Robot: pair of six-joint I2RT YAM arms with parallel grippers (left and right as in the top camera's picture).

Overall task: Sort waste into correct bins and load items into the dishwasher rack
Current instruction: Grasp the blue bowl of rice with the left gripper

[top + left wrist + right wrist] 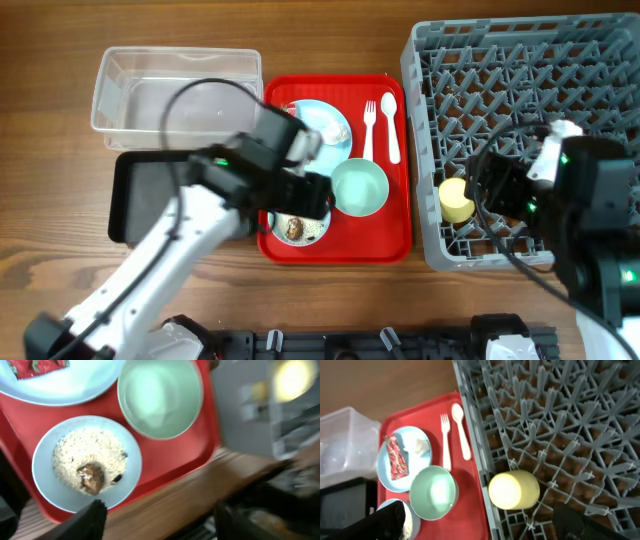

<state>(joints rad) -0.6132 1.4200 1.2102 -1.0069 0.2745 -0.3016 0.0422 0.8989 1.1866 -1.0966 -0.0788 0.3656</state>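
The pale blue bowl (297, 228) (87, 462) holds rice grains and brownish scraps at the red tray's front left. My left gripper (305, 197) (160, 522) is open and empty, hovering over that bowl's far edge. The mint green bowl (360, 187) (434, 492) sits beside it. The pale blue plate (320, 120) (402, 455) carries the red wrapper (396, 457) and white tissue (420, 446). The white fork (369, 125) and spoon (390, 125) lie on the tray. The yellow cup (457, 199) (513, 490) lies on its side in the grey rack (425, 120). My right gripper (490, 185) (485, 522) is open just above the cup.
The flat red serving tray (375, 235) lies between the bins and the rack. The clear tub (180, 85) stands at the back left, with the black tray (140, 200) in front of it, partly under my left arm. Bare wooden table runs along the front.
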